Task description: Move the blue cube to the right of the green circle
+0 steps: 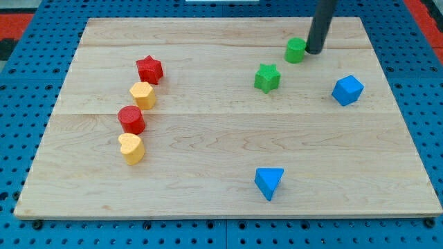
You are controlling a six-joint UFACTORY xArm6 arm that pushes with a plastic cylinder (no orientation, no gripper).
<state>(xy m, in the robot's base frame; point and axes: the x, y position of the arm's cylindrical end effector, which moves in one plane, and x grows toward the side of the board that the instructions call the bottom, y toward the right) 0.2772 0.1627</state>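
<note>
Clawless rig: no jaws to open or close, just a dark rod, gripping nothing; my tip [313, 51] sits near the worktop's top edge toward the top-right corner, just beside the green circle [295, 50] on its right side, touching or nearly so, can't tell which. Blue cube [347, 90] lies near the right edge, below and right of the tip, well apart from it. Risk 1: tip occupies the exact spot the cube should end in, so any leftward slip shoves the green circle away and the target shifts. Risk 2: the cube needs a push up and left; a push that runs too far could drive it into the circle. Risk 3: an off-centre push would likely spin the cube aside or toward the right edge. Green star [267, 77] sits just below-left of the circle, could get bumped if the circle moves. Blue triangle [268, 182] near the bottom edge, and 2 red, 2 yellow blocks on the left side, are out of the way.
</note>
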